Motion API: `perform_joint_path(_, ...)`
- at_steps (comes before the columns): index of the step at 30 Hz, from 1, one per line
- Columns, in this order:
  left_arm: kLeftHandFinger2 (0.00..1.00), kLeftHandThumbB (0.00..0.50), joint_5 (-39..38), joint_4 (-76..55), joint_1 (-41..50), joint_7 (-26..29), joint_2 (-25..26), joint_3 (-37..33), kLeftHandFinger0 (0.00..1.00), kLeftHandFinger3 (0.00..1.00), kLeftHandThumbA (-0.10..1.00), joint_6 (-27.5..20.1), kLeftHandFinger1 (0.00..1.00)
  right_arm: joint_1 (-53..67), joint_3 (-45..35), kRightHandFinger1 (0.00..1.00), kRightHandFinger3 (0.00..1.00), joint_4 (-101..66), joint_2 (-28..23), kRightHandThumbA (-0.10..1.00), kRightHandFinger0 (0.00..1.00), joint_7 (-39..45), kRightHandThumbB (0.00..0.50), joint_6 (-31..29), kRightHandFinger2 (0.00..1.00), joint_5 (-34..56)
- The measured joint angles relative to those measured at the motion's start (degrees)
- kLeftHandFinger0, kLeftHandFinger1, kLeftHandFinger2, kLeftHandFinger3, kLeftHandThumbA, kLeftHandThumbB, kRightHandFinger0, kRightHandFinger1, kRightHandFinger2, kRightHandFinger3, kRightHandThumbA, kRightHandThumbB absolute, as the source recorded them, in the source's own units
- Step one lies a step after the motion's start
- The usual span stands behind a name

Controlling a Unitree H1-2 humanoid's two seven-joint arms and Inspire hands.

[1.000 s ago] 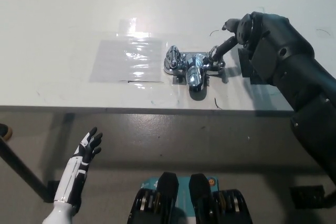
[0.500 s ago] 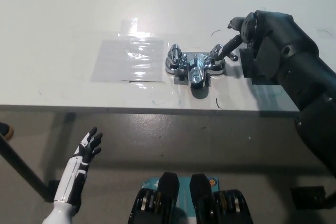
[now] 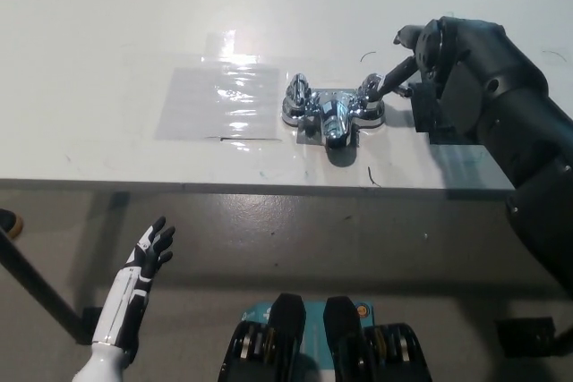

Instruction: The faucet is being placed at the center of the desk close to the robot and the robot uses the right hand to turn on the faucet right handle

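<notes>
A chrome faucet [image 3: 330, 114] with two handles stands on the white desk [image 3: 107, 24], near its front edge at the middle. My black right hand [image 3: 436, 64] is just right of it, fingers apart, with one fingertip [image 3: 379, 89] touching the faucet's right handle [image 3: 369, 92]. The left handle [image 3: 296, 93] is free. My white left hand [image 3: 143, 266] hangs below the desk edge at the lower left, fingers spread and holding nothing.
A clear glossy sheet [image 3: 218, 100] is taped to the desk left of the faucet. The desk's front edge [image 3: 179, 187] runs across the middle of the picture, with floor below it. A dark table leg [image 3: 36, 292] shows at the lower left.
The faucet stands in about the same pose as before. My right hand has shifted slightly right, keeping a fingertip at the right handle. The left hand is still.
</notes>
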Motion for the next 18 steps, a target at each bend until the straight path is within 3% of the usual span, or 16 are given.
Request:
perform_joint_path(5, 1.0, 0.165, 0.0, 0.01, 0.0, 0.0, -0.01, 0.0, 1.0, 1.0, 1.0, 0.0, 1.0, 0.17, -0.29, 1.0, 1.0, -0.12, -0.28, 0.58, 1.0, -1.32, 0.402, 0.08, 1.0, 0.05)
perform_joint_path(9, 1.0, 0.158, 0.05, 0.01, -0.12, 0.01, 0.01, 0.0, 1.0, 1.0, 1.0, 0.0, 1.0, 0.3, -0.7, 1.0, 1.0, -0.11, -0.67, 0.6, 1.0, -2.04, 0.418, 0.08, 1.0, 0.08)
perform_joint_path(13, 1.0, 0.164, 0.08, 0.03, -0.17, 0.0, 0.01, 0.0, 1.0, 1.0, 1.0, -0.01, 1.0, 0.4, -0.96, 1.0, 1.0, -0.11, -0.95, 0.48, 1.0, -2.52, 0.411, 0.14, 1.0, 0.08)
perform_joint_path(18, 1.0, 0.155, 0.31, 0.03, -0.17, 0.01, 0.02, 0.0, 1.0, 1.0, 1.0, -0.01, 1.0, 0.72, -1.28, 1.0, 1.0, -0.13, -1.54, 0.5, 1.0, -3.43, 0.406, 0.16, 1.0, 0.07)
